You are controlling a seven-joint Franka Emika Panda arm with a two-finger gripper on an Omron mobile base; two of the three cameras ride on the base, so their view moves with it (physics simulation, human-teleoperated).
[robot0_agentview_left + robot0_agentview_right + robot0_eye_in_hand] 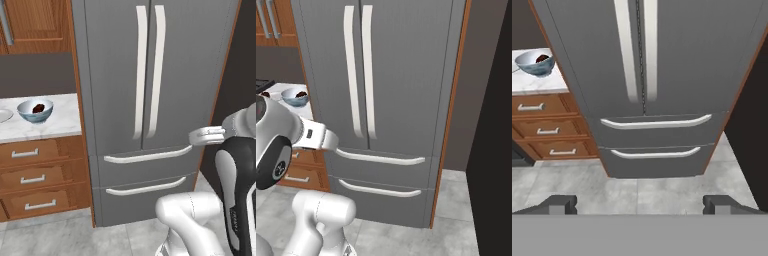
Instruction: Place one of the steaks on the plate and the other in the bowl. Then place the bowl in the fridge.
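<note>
While the fridge (150, 90) stands shut, both upper doors closed and its two long pale handles (149, 70) side by side at the middle seam, the bowl (35, 110) sits on the worktop (55, 125) near its right edge, just left of the fridge. One steak (38, 108) lies inside the bowl. The rim of the plate (4, 115) shows just left of the bowl, cut off by the picture's edge, so what lies on it cannot be told. Below the worktop are three wooden drawers (35, 177); below the fridge doors, two fridge drawers with curved handles (147, 172). The gripper (640, 204) hangs in front of the fridge, apart from it, jaws spread wide and holding nothing.
</note>
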